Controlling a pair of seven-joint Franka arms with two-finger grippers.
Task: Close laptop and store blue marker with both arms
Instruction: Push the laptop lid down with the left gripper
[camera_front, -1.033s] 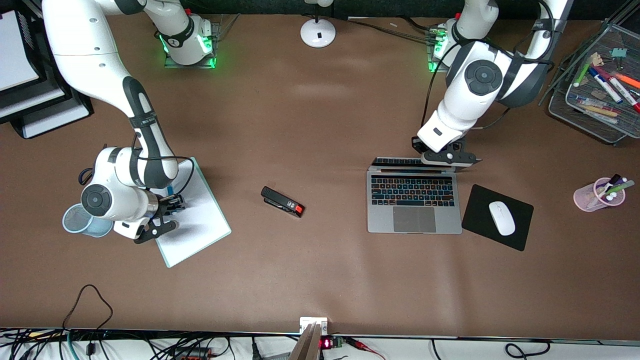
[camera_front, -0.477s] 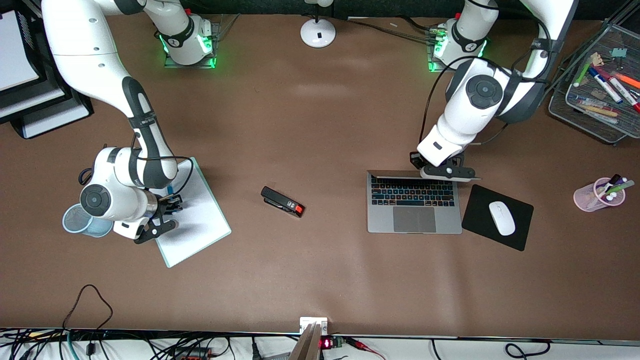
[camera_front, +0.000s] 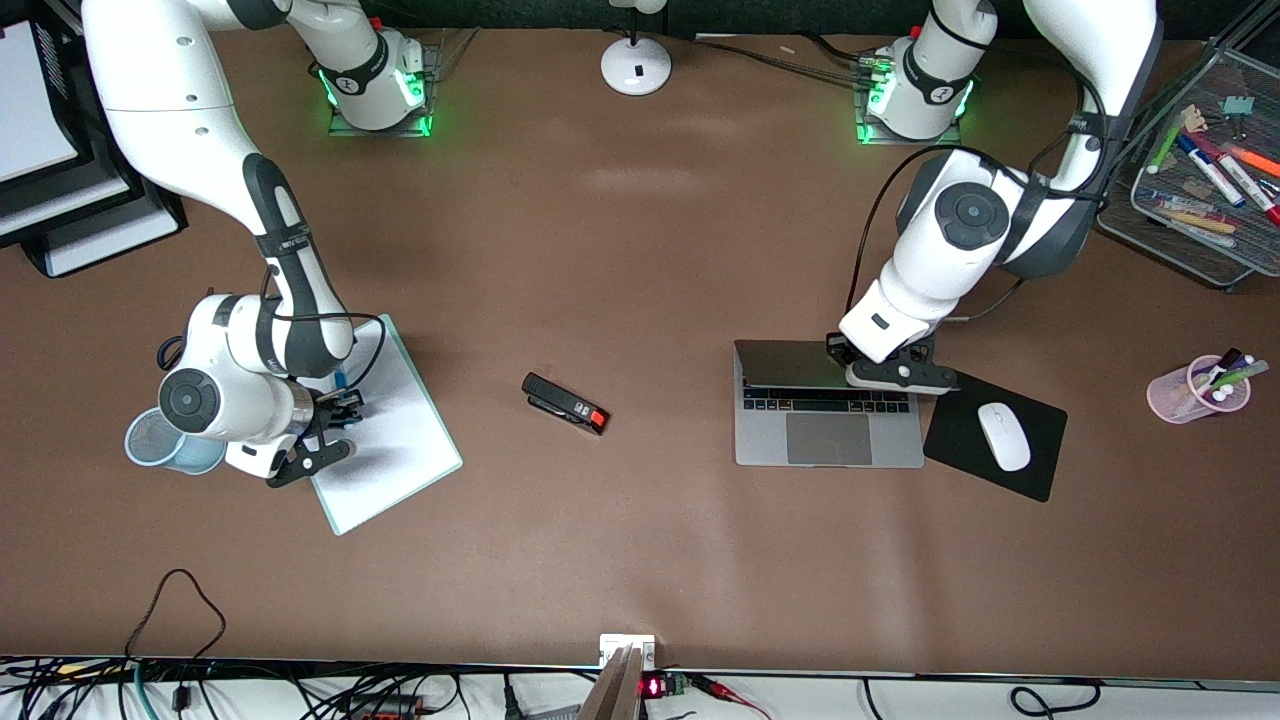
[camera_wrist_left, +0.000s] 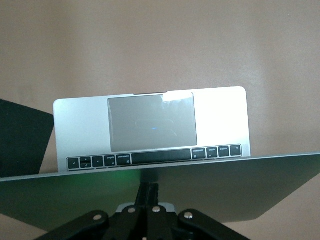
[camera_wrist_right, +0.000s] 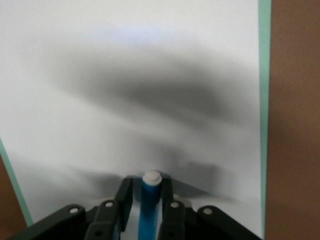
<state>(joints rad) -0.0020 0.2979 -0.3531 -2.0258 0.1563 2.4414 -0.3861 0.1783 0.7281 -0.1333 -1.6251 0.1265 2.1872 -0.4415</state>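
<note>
Black fingers (camera_wrist_right: 125, 197) of my right gripper (camera_wrist_right: 146, 186) stand narrowly parted on either side of the blue marker (camera_wrist_right: 150, 210). One is right against the barrel, and a thin gap shows at the other, so nothing is clamped. The marker lies flat on the white pad (camera_wrist_right: 150, 75), a green-edged sheet lying on the brown table (camera_front: 640, 250) toward my right arm's end. In the front view this gripper is low over the pad's edge, and a sliver of blue shows just above it. A pale blue mesh cup (camera_front: 150, 435) sits beside my wrist, just off the pad.

My left gripper (camera_front: 890, 372) is pinched fully together with nothing between its fingers. It bears on the top edge of the lid of the laptop (camera_front: 830, 440), near the middle. The lid leans forward over the keyboard, hiding the upper rows of keys. Only the bottom key row, the trackpad and the palm rest show.

Between my two arms a black stapler (camera_front: 565, 403) with a red end lies on the table. A white mouse (camera_front: 1003, 436) rests on the mouse pad, which lies just beside the laptop. A pink cup (camera_front: 1195, 392) of pens stands near the table's edge at my left arm's end. Farther from the front camera than the cup, a wire tray (camera_front: 1190, 258) holds markers.
</note>
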